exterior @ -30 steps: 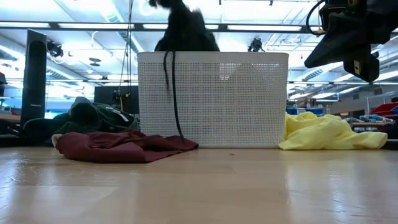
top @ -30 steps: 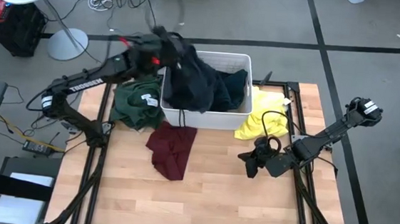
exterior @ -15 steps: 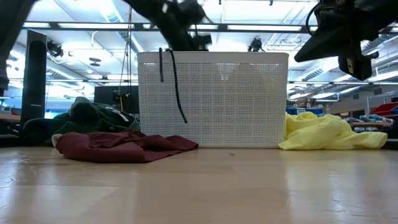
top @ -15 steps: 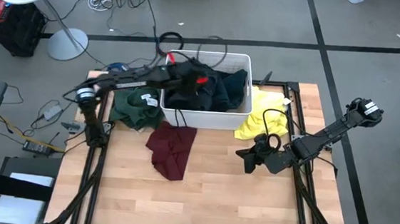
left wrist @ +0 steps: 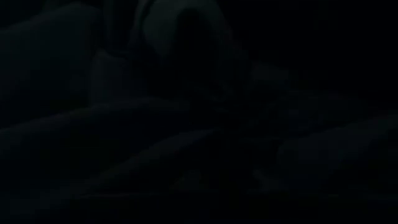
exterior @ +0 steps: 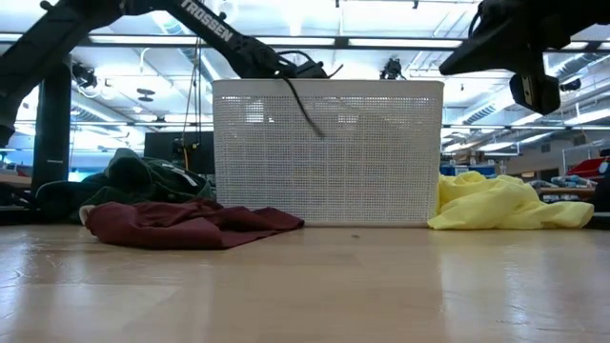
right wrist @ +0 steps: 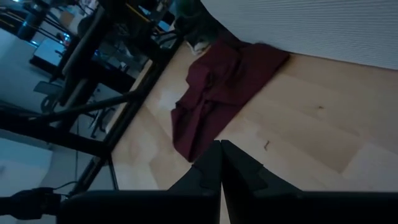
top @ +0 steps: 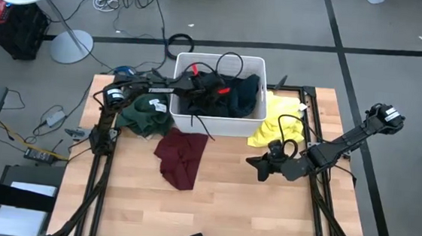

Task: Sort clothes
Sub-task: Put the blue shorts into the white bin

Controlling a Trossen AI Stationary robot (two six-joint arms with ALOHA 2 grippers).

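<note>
The white tub [top: 258, 61] stands at the table's far middle and holds dark clothes [top: 243, 94]. My left gripper [top: 207, 93] is down inside the tub among the dark grey-green jacket [top: 191, 105]; its wrist view shows only dark cloth. A dark cord [exterior: 307, 103] hangs over the tub's near rim. The green top [top: 142, 112] lies left of the tub, the maroon piece [top: 180, 155] in front of it, and the yellow piece [top: 277, 122] to its right. My right gripper [top: 254, 165] is shut and empty, above the table near the yellow piece.
The tub's near wall [exterior: 381, 152] stands between the maroon piece [exterior: 181, 225] and the yellow piece [exterior: 505, 205]. Bare wooden tabletop [top: 211, 208] lies toward the near edge. The table's metal frame rails [top: 97, 177] run along both sides.
My left gripper has gone down and toward the table's right, from above the tub's left rim into the tub. The dark jacket, hanging high before, now lies inside the tub, and its cord has been drawn up over the rim. My right gripper has drifted slightly toward the table's left.
</note>
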